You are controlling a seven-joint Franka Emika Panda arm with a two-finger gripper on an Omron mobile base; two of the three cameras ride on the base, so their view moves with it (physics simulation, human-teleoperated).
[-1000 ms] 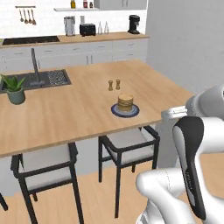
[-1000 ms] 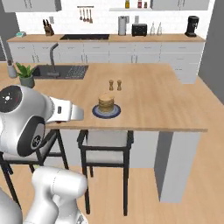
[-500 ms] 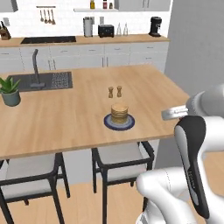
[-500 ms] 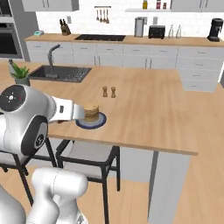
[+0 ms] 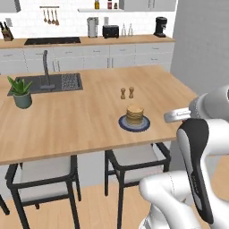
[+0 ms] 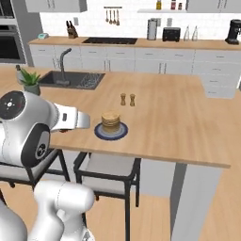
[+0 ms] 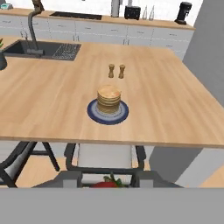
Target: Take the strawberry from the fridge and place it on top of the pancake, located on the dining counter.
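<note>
gripper (image 7: 108,179) clasping strawberry (image 7: 106,184) — pancake (image 7: 108,98) ahead

Bright, even rendered light across all three views, with no visible lamp and no glare on the dining counter (image 5: 80,120); shadows are faint, with a slight one around the plate (image 7: 108,112). Everything is mildly soft and low in detail; far cabinets blur slightly; no edge distortion
</note>
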